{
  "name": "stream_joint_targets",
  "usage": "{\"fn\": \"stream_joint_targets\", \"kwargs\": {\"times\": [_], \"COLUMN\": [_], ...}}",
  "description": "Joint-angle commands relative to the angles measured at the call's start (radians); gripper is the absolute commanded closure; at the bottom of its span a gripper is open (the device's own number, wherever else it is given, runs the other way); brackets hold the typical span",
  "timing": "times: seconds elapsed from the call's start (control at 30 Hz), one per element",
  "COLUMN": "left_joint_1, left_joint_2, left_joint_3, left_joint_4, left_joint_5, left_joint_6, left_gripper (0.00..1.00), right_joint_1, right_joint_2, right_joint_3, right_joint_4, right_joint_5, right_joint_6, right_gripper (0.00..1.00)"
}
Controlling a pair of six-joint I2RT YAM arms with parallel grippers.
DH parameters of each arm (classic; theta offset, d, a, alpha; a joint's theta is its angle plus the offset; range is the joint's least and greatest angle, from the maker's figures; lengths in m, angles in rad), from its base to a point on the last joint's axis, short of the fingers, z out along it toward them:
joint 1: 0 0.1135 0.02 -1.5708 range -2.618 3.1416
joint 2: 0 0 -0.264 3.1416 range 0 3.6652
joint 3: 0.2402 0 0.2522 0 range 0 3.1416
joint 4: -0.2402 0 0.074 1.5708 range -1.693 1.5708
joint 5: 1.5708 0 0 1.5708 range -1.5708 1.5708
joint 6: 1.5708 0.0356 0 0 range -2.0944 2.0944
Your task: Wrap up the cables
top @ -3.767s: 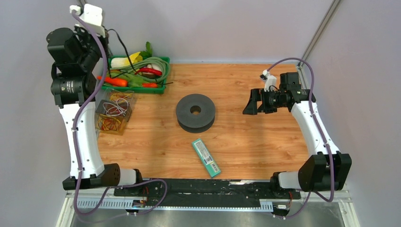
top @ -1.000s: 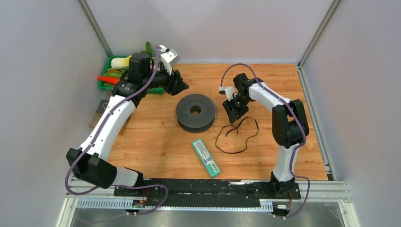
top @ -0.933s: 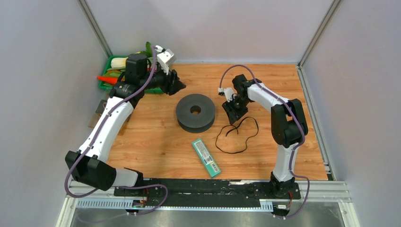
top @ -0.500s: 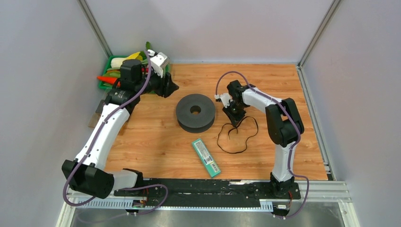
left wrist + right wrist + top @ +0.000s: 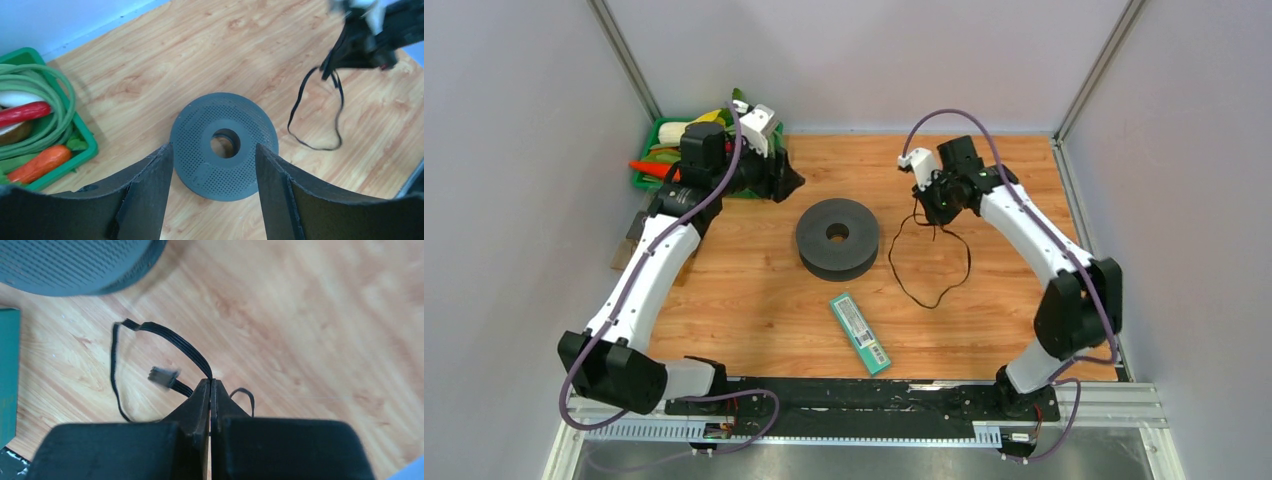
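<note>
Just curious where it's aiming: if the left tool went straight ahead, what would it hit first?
Probably the dark grey spool, lying dead centre ahead of the open left tool; how far is unclear.

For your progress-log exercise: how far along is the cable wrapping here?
Done: the right claw is shut on the black cable, which hangs from it. In hand: getting it to the grey spool nearby. Left: all the winding; the spool is bare, the left claw open.

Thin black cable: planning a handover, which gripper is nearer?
Right. The right gripper is shut on the cable; the left gripper hangs open beyond the dark grey round spool.
</note>
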Motion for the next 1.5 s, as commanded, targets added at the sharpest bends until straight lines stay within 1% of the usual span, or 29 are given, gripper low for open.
{"fn": "stream_joint_targets", "kwargs": {"times": [0.0, 0.1, 0.2, 0.27, 0.33, 0.4, 0.57, 0.67, 0.73, 0.9, 1.07, 1.23, 1.3, 1.4, 1.43, 1.47], "left_joint_1": [0.008, 0.007, -0.006, -0.03, -0.07, -0.11, -0.222, -0.294, -0.337, -0.401, -0.428, -0.44, -0.443, -0.441, -0.44, -0.441], "left_joint_2": [0.054, 0.078, 0.104, 0.127, 0.159, 0.202, 0.351, 0.435, 0.478, 0.538, 0.568, 0.584, 0.583, 0.578, 0.575, 0.572], "left_joint_3": [0.07, 0.078, 0.075, 0.096, 0.141, 0.193, 0.329, 0.408, 0.451, 0.471, 0.446, 0.426, 0.416, 0.399, 0.396, 0.39], "left_joint_4": [-0.006, 0.053, 0.156, 0.164, 0.138, 0.138, 0.196, 0.231, 0.242, 0.261, 0.29, 0.357, 0.372, 0.399, 0.405, 0.414], "left_joint_5": [0.142, 0.259, 0.357, 0.38, 0.383, 0.387, 0.38, 0.405, 0.425, 0.452, 0.469, 0.498, 0.503, 0.509, 0.512, 0.515], "left_joint_6": [-0.022, -0.054, -0.115, -0.123, -0.105, -0.128, -0.258, -0.332, -0.355, -0.387, -0.428, -0.488, -0.49, -0.493, -0.491, -0.491], "left_gripper": [0.31, 0.31, 0.3, 0.29, 0.3, 0.31, 0.35, 0.35, 0.35, 0.37, 0.4, 0.51, 0.57, 0.75, 0.82, 0.93], "right_joint_1": [-0.008, -0.008, -0.006, -0.006, -0.005, -0.003, -0.002, -0.002, -0.002, -0.002, 0.003, 0.004, 0.003, 0.003, 0.003, 0.004], "right_joint_2": [-0.174, -0.277, -0.389, -0.461, -0.529, -0.575, -0.651, -0.685, -0.702, -0.744, -0.751, -0.754, -0.751, -0.741, -0.736, -0.731], "right_joint_3": [0.019, -0.042, -0.116, -0.179, -0.236, -0.275, -0.334, -0.352, -0.357, -0.378, -0.374, -0.383, -0.378, -0.372, -0.368, -0.363], "right_joint_4": [0.065, 0.155, 0.265, 0.359, 0.426, 0.462, 0.493, 0.484, 0.465, 0.479, 0.479, 0.49, 0.497, 0.513, 0.516, 0.522], "right_joint_5": [-0.076, -0.073, -0.074, -0.091, -0.122, -0.133, -0.126, -0.134, -0.145, -0.163, -0.192, -0.238, -0.255, -0.269, -0.271, -0.269], "right_joint_6": [-0.074, -0.114, -0.15, -0.183, -0.225, -0.262, -0.33, -0.353, -0.362, -0.355, -0.339, -0.336, -0.325, -0.286, -0.272, -0.255], "right_gripper": [1.0, 1.0, 1.0, 0.99, 0.99, 0.99, 1.0, 1.0, 1.0, 1.0, 1.0, 1.0, 1.0, 1.0, 1.0, 1.0]}}
